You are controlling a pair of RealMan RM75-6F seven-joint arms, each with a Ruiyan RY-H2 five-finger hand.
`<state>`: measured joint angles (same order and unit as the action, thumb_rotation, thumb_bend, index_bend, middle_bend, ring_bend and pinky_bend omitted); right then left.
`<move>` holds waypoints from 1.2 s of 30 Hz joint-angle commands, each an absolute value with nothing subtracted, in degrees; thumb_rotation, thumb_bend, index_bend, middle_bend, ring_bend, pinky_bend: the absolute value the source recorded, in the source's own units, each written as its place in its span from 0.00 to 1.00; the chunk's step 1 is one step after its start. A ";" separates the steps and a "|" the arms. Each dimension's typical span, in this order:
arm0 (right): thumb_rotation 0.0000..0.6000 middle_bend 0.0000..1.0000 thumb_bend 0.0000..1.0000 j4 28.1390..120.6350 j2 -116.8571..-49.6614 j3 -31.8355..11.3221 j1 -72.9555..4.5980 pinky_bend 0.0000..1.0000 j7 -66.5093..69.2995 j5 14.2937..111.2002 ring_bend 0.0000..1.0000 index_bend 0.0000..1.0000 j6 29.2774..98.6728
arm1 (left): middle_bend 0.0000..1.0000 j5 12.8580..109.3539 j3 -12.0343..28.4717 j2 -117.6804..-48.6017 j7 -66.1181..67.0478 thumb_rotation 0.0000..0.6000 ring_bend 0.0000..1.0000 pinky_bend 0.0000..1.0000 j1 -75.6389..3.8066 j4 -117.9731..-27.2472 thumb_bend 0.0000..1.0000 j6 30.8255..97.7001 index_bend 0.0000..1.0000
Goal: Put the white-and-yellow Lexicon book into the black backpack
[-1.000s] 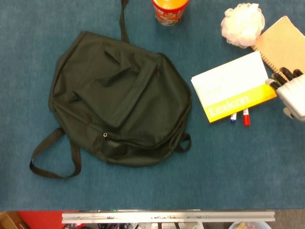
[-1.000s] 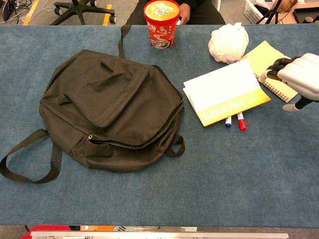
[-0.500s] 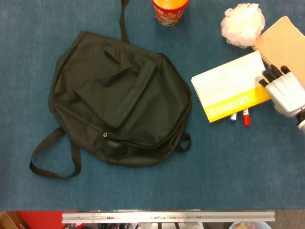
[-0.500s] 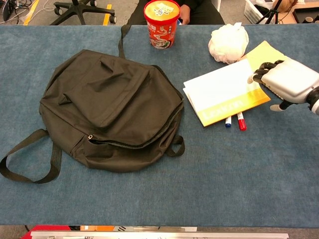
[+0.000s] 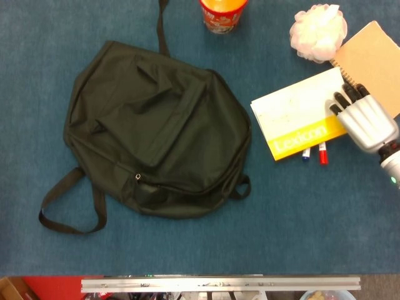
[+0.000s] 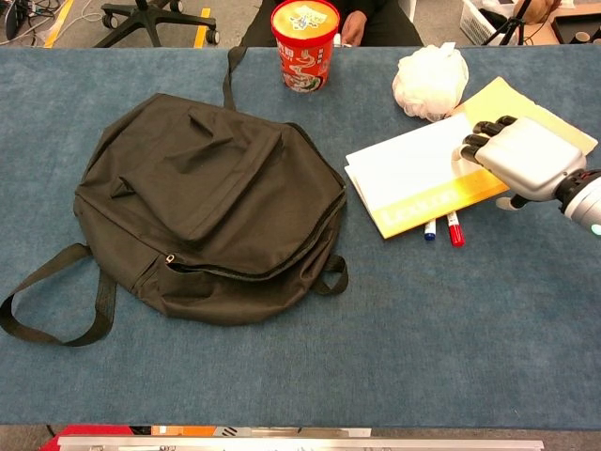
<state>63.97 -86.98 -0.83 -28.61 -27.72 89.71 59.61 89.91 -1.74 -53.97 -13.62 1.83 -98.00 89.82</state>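
The backpack lies flat on the left half of the table, its straps trailing toward the left and far edges, and its main zip looks mostly closed, with only a short gap by the puller on the near side; that is a judgement, since the opening is hard to read from above. No left hand shows in either view. Right of the bag, toward the table's right edge, the book lies flat with its yellow band toward the near edge, resting on two markers whose caps poke out from under it. The right hand sits over the book's right end, palm down, fingers stretched along the cover and holding nothing; whether the fingertips actually touch the cover cannot be told. To grip well, the hand should probably work at the book's right edge, where the markers lift it slightly, slipping the thumb beneath and the fingers on top. A notebook lies just beyond the hand near the far right corner, so a wide sweep could catch it. The bag's mouth likely needs opening wider before the book goes in.
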 commanded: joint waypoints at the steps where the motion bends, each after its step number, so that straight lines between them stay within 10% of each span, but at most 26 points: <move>1: 1.00 0.28 0.13 62.68 -88.02 -0.66 -28.97 0.26 -26.75 90.18 0.17 0.26 60.04 | 0.21 89.92 -1.75 -53.92 -13.81 1.00 0.16 0.18 1.84 -97.94 0.18 89.80 0.30; 21: 1.00 0.39 0.64 55.99 -92.86 -1.61 -31.84 0.37 -17.66 91.69 0.27 0.37 62.96 | 0.21 89.44 -1.63 -53.33 -16.70 1.00 0.16 0.18 1.75 -97.17 0.18 89.28 0.30; 36: 1.00 0.53 0.29 52.31 -96.74 -4.42 -32.41 0.49 -17.15 89.11 0.40 0.61 65.77 | 0.21 89.56 -1.71 -52.55 -17.26 1.00 0.16 0.18 1.46 -97.48 0.18 88.66 0.30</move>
